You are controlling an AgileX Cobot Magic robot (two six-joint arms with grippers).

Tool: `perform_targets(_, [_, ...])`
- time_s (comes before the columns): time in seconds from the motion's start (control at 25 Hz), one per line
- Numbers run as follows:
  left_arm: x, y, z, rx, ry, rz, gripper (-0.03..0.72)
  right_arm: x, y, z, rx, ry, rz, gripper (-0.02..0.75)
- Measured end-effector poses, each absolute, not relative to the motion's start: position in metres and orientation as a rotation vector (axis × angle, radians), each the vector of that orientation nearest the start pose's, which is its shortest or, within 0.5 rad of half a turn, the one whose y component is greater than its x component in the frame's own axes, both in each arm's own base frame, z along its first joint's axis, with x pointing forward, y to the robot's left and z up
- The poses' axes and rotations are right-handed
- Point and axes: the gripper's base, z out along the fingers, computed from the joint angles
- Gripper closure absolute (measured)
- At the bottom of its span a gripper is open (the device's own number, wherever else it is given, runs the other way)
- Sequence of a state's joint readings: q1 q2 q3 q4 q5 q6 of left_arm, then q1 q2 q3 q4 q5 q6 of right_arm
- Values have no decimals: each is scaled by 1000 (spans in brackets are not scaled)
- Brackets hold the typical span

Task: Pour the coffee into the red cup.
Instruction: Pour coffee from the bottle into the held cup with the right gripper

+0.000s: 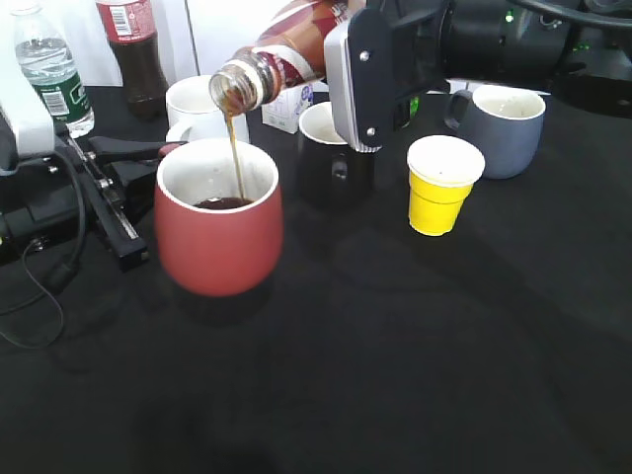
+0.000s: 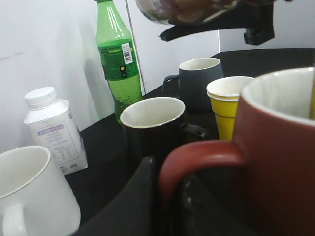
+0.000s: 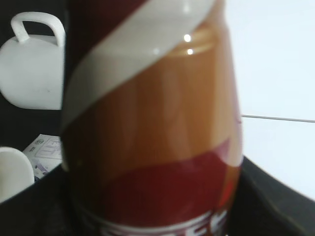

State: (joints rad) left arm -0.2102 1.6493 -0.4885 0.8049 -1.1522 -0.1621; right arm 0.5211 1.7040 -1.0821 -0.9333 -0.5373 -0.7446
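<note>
My right gripper [image 1: 341, 59] grips the smooth, slippery coffee bottle [image 1: 281, 61] mid-body; left gripper [image 2: 162, 206] clamps the heavy red cup [image 1: 217, 222] handle.

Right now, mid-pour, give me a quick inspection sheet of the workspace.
Surface: black tablecloth, no spill seen.
Job's things: coffee bottle tilted mouth down, thin brown stream falling into the red cup; dark liquid pooled low in the cup.
Clutter: yellow paper cup, black mug, grey mug, white mug, small milk carton, green bottle, cola bottle, water bottle.
Grippers: right gripper clamped on the bottle; left gripper on the red cup's handle.
Cables: black cable looping on the cloth at left.
Surroundings: white wall behind the table.
</note>
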Motion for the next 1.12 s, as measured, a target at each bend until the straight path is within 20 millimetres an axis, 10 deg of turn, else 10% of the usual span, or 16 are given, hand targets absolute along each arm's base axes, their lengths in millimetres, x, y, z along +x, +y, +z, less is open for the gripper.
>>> perform_targets(1.12, [250,-114,186,879,1404,-566,625,315,224,273,-1677,557,-436,203])
